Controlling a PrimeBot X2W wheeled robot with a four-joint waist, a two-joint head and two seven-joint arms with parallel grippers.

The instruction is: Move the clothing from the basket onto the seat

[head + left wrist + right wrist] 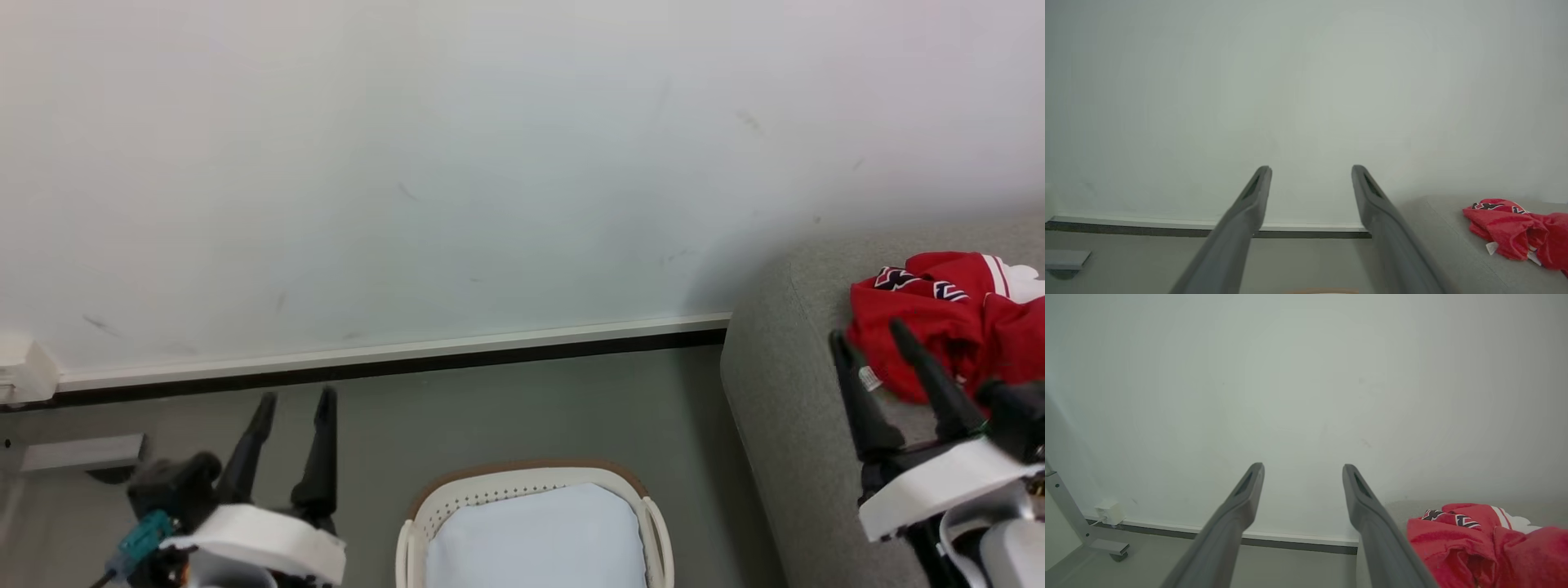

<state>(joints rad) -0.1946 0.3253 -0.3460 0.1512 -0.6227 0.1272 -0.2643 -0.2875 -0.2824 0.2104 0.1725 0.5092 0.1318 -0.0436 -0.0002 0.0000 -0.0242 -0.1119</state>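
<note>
I see white wall [490, 163] ahead, the basket [416, 523] below with a pale sheet [535, 539] inside, and the clothing [939, 327] heaped on the seat [784, 392] beside my right gripper [869, 331], which, like my left gripper [298, 395], gapes wide and empty.

Wall [490, 163]: plain white, lightly scuffed. A white skirting strip [392, 354] with a dark band [392, 371] beneath it runs along its base. Floor [531, 408]: grey and smooth. A small white box [24, 371] sits on the wall just above the skirting. Near it, a pale metal leg [1065, 506] slopes down to a flat grey foot plate [82, 453], which rests on a caster [1118, 557]. A plain pale sheet [535, 539] lies flat.
</note>
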